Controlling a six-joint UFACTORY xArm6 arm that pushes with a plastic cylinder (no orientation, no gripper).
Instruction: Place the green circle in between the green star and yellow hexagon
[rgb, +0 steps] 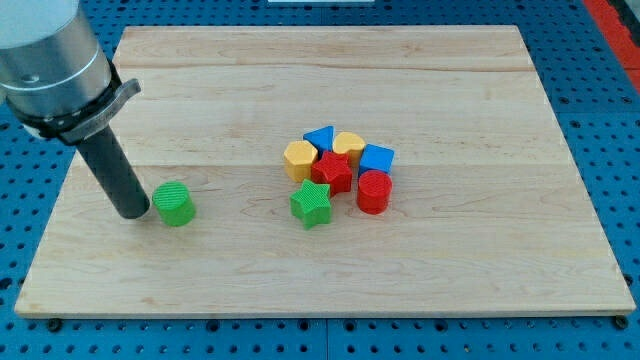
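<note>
The green circle (175, 204) lies on the wooden board at the view's left. My tip (133, 211) rests just left of it, touching or nearly touching its left side. The green star (311, 204) lies near the middle of the board. The yellow hexagon (300, 159) sits above and slightly left of the star, at the left edge of a cluster of blocks. A small gap separates the star from the hexagon.
The cluster to the right of the hexagon holds a red star (332, 172), a blue triangle (321, 139), a yellow heart (349, 146), a blue block (376, 159) and a red cylinder (374, 191). The wooden board (500, 260) lies on a blue pegboard.
</note>
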